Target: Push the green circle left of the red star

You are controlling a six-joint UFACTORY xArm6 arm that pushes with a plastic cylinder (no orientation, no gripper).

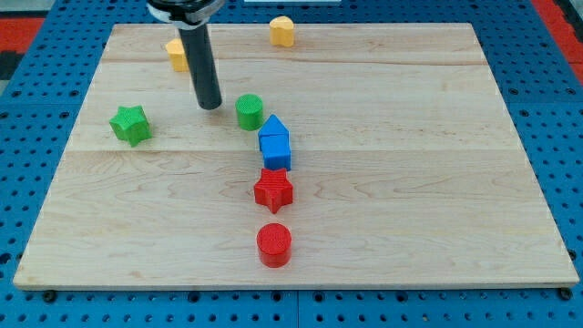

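Observation:
The green circle (250, 111) sits on the wooden board (410, 182) above centre, just to the upper left of the blue pointed block (274, 144). The red star (273, 189) lies just below the blue block. My tip (210, 105) rests on the board a short way to the left of the green circle, with a small gap between them. The rod rises from it to the view's top.
A green star (130, 124) lies at the left. A red circle (273, 245) sits below the red star. A yellow block (282, 30) is at the top edge; another yellow block (177, 55) is partly hidden behind the rod.

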